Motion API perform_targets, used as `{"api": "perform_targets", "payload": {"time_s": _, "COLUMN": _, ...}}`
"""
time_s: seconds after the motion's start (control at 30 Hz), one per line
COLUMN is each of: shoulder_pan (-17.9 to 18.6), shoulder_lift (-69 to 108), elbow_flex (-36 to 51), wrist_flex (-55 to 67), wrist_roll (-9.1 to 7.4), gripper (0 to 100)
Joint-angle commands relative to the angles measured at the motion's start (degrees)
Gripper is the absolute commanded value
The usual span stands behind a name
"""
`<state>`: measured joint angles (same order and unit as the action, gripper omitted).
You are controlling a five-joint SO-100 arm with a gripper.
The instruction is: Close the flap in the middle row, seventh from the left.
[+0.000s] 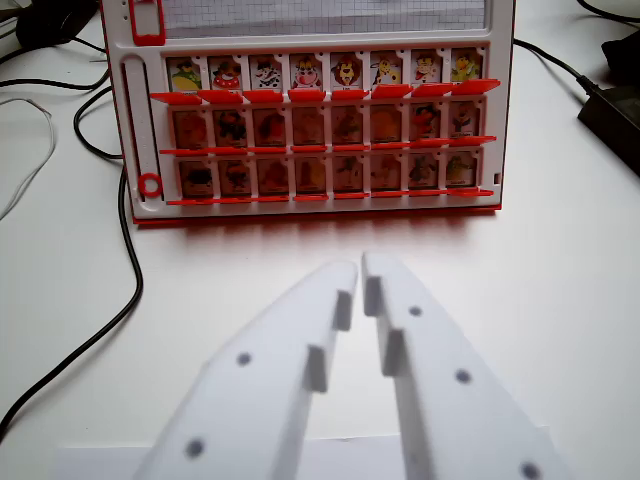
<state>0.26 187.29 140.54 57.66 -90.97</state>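
White matte tabletop (560, 260); black cables (125, 250) trail at the wrist view's left. Red-framed plastic game board (315, 110), three rows of picture flaps. Middle-row seventh flap (424, 123) upright. White angular fingers (345, 285) nearly together, empty, near board.

No writing, number or brand can be read anywhere. The game board (315, 110) carries only small cartoon animal pictures on its flaps, three rows of them, with no legible names beneath. A red ring mark (150, 185) sits on the board's white side strip, with a red rectangular frame above it.
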Motion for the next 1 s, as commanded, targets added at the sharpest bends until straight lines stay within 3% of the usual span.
{"api": "perform_targets", "payload": {"time_s": 0.0, "shoulder_pan": 0.44, "shoulder_lift": 0.18, "elbow_flex": -3.96, "wrist_flex": -0.44, "wrist_roll": -0.26, "gripper": 0}}
{"api": "perform_targets", "payload": {"time_s": 0.37, "shoulder_pan": 0.62, "shoulder_lift": 0.18, "elbow_flex": -4.39, "wrist_flex": 0.18, "wrist_roll": -0.18, "gripper": 0}}
{"api": "perform_targets", "payload": {"time_s": 0.6, "shoulder_pan": 2.55, "shoulder_lift": -2.81, "elbow_flex": -5.27, "wrist_flex": -1.05, "wrist_roll": -0.53, "gripper": 0}}
{"api": "perform_targets", "payload": {"time_s": 0.87, "shoulder_pan": 6.68, "shoulder_lift": -19.07, "elbow_flex": -7.91, "wrist_flex": -13.97, "wrist_roll": -0.44, "gripper": 0}}
{"api": "perform_targets", "payload": {"time_s": 0.97, "shoulder_pan": 7.82, "shoulder_lift": -23.99, "elbow_flex": -7.91, "wrist_flex": -19.07, "wrist_roll": -1.14, "gripper": 0}}
